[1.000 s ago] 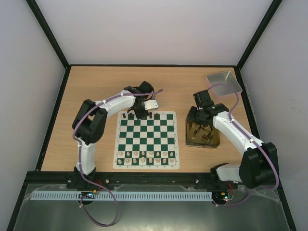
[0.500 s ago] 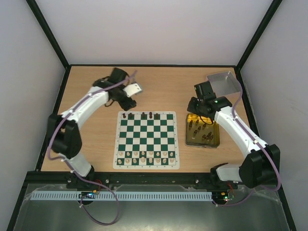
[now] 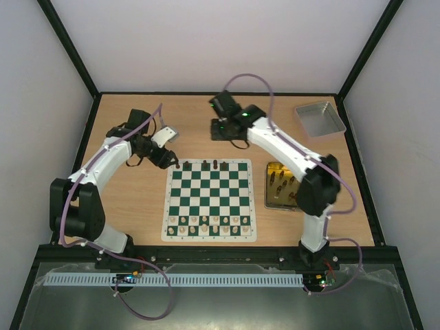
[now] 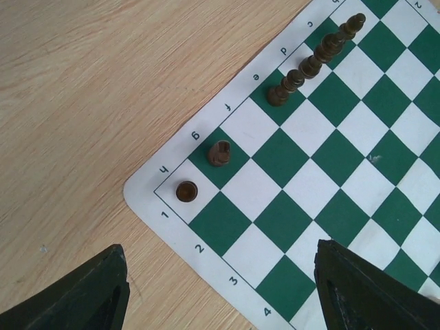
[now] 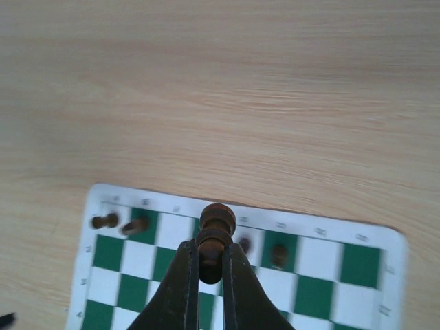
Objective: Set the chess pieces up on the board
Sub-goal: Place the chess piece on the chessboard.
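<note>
The board (image 3: 210, 196) lies in the table's middle, and its far-left corner (image 4: 295, 172) fills the left wrist view. Several dark chess pieces (image 3: 206, 164) stand on its far row, among them a round-topped one (image 4: 186, 191) on the corner square and another (image 4: 218, 152) beside it. My left gripper (image 3: 165, 158) hangs over that corner, open with nothing between its fingers (image 4: 103, 292). My right gripper (image 3: 230, 134) hovers behind the far edge, shut on a dark chess piece (image 5: 217, 237) whose round head sticks out above the fingertips (image 5: 212, 265).
A gold tin (image 3: 289, 185) with several more dark pieces sits right of the board. A grey tray (image 3: 320, 118) is at the back right. Pale cream pieces (image 3: 210, 223) line the board's two near rows. Bare wood lies behind and left of the board.
My right arm swung left from the tin to behind the board's far edge, carrying a dark piece. My left gripper left the far row, swung left to the corner and opened wider.
</note>
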Tool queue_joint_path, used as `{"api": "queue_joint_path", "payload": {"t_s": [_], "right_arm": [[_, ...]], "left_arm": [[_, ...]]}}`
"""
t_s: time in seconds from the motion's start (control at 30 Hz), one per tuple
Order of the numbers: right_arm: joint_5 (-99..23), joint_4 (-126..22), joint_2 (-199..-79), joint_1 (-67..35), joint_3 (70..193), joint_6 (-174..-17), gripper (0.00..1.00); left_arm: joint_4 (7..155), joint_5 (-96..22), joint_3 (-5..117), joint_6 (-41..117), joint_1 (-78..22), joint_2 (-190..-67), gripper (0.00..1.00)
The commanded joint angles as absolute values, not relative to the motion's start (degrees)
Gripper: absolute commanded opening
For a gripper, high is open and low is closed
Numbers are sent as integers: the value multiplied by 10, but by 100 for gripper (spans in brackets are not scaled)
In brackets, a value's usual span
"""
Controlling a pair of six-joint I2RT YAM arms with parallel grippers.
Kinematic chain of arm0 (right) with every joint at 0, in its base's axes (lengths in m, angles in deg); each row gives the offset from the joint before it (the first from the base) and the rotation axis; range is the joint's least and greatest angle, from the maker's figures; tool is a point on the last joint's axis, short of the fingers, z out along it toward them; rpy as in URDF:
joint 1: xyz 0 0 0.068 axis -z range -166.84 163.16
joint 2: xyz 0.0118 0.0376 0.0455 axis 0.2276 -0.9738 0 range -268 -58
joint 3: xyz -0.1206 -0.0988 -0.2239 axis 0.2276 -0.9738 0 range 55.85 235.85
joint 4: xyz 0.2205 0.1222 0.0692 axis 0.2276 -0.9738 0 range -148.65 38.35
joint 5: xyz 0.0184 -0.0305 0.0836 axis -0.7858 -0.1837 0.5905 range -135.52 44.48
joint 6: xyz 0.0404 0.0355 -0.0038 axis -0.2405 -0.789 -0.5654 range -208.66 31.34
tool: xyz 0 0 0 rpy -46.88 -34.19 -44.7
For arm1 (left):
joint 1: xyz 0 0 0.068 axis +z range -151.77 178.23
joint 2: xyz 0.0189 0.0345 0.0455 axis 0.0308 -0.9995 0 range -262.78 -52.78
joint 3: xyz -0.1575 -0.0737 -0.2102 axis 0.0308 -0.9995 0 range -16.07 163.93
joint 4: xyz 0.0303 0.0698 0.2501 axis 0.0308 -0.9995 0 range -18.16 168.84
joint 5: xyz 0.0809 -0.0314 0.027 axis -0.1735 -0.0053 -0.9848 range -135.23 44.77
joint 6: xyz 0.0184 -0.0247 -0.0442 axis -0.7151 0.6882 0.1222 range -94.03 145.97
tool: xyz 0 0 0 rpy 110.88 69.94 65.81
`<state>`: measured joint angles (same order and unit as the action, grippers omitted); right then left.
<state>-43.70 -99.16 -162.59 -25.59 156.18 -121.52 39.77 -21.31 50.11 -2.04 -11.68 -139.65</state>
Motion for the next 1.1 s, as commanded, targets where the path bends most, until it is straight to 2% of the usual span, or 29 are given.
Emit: {"api": "queue_joint_path", "payload": {"t_s": [0.0,0.23,0.7,1.07], "right_arm": [[-418,-1061,-1711,-288,1672,-1167,2],[-444,-1074,-1792,-306,1727,-1143,2],[-462,-1083,-1853,-353,1754,-1145,2],[-463,-1088,-1891,-362,1763,-1150,2]], "left_arm": [[427,-192,493,-8,-110,-1375,74],[447,-191,488,3,-87,-1352,75],[481,-182,492,60,5,-1379,75],[495,-208,481,72,14,-1378,76]]}}
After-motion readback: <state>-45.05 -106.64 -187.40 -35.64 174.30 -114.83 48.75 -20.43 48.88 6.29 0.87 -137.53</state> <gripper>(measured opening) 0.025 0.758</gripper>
